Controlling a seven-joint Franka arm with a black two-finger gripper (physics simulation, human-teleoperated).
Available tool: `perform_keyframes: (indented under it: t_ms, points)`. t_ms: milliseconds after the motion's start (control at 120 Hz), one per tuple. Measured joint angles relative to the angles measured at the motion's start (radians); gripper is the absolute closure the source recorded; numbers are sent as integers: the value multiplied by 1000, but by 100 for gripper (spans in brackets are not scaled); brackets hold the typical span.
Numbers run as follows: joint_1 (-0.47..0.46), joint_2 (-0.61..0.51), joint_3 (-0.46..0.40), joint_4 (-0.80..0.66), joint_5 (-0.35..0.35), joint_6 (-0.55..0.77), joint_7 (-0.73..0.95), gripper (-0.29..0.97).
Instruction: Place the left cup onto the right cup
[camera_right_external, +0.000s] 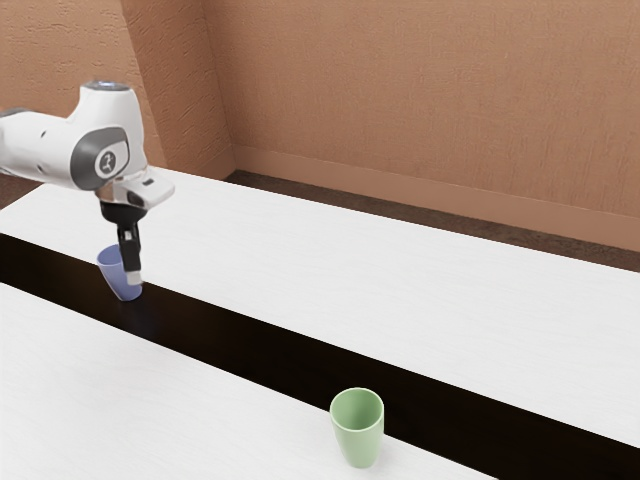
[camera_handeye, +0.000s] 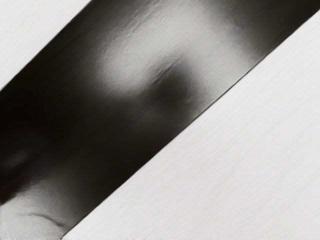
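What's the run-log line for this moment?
claw: lowered at pale blue tapered cup | green tapered cup: upright, standing apart, nothing on it | stacking: not done

a white table (camera_right_external: 400, 270) fills the lower frame, a glossy black stripe (camera_right_external: 260, 345) crossing it diagonally; terracotta walls (camera_right_external: 420, 90) rise behind.

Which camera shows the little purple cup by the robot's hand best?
The exterior view: the purple cup stands upright on the dark stripe, partly covered by the gripper. The wrist view has a pale blur just under the hand, but it's a reflection in the dark stripe, not that cup.
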Motion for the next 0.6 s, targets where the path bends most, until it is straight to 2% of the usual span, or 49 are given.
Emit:
perform_keyframes:
  t_ms: [600]
  points:
    - [74,77,0,17,31,24,33,0]
